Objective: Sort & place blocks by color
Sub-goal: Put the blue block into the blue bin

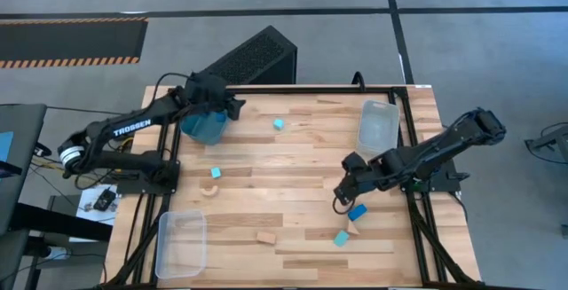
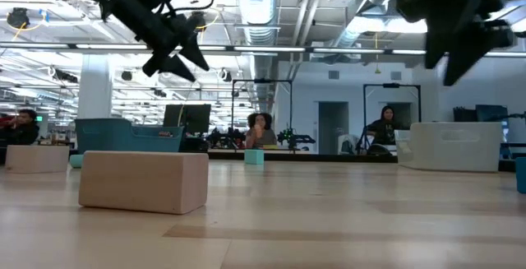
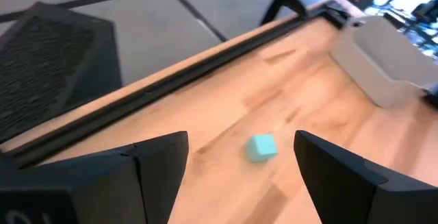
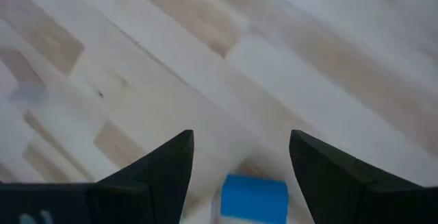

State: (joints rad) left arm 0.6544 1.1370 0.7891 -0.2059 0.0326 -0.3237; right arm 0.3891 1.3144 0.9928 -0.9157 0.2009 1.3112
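Observation:
My left gripper hangs open above the far left of the table, beside the teal bin. Its wrist view looks past the open fingers at a cyan cube lying on the wood. My right gripper is open over the right half of the table, pointing steeply down. A dark blue block rests flat on the table just below and between its fingers, untouched. A cyan block and a tan wedge lie close by.
A clear bin stands at the far right and another at the near left. A second cyan cube, a tan arch and a tan block lie on the left half of the table.

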